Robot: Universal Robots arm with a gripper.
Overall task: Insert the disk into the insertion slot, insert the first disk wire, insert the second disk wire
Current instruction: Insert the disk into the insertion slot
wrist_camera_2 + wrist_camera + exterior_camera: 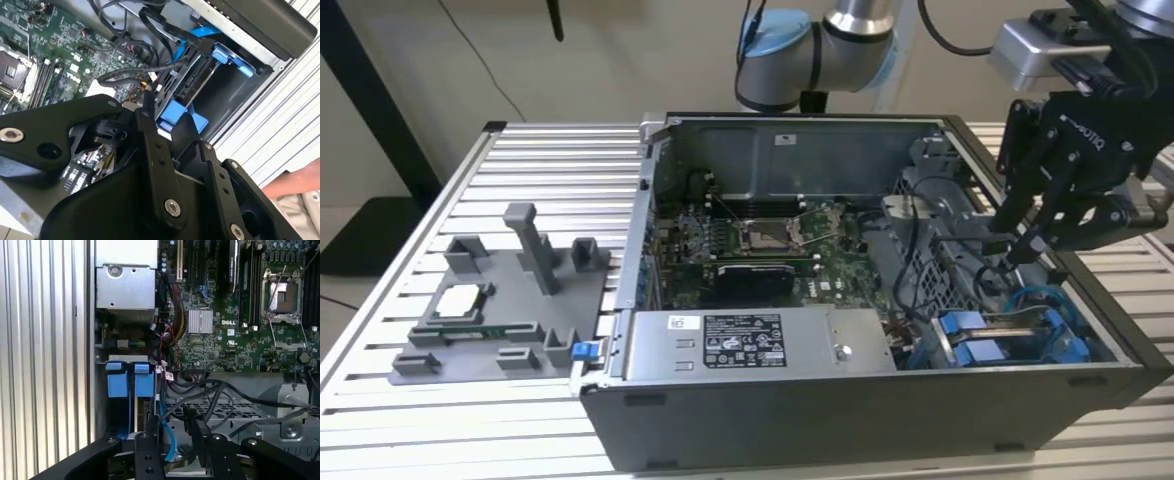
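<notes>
Hanging over the open case [854,420] at the exterior view's right, the gripper [1023,250] is hovering just above the corner where the slot [127,360] is sitting. The claw is released. A black wire [125,76] is curving across from the board side. Its plug end is lying right at the gripper's tip in the second wrist view, but it is not being grasped.

The disk [202,75] is already sitting in the slot, standing on edge between the blue rails. Two blue tabs [131,385] are showing side by side at the slot's mouth in the first wrist view. A blue cable [167,440] is running alongside the disk and passing beneath the gripper.

The case is lying on its side on a slatted metal table [534,160]. Inside it, the motherboard [761,240] is facing up across the middle, and a grey labelled box [747,345] is lying along the near wall, just beside the slot. On the table at the exterior view's left, well apart from the case, a grey fixture [507,290] is holding a few small parts. The arm [827,40] is reaching in from behind the case.
</notes>
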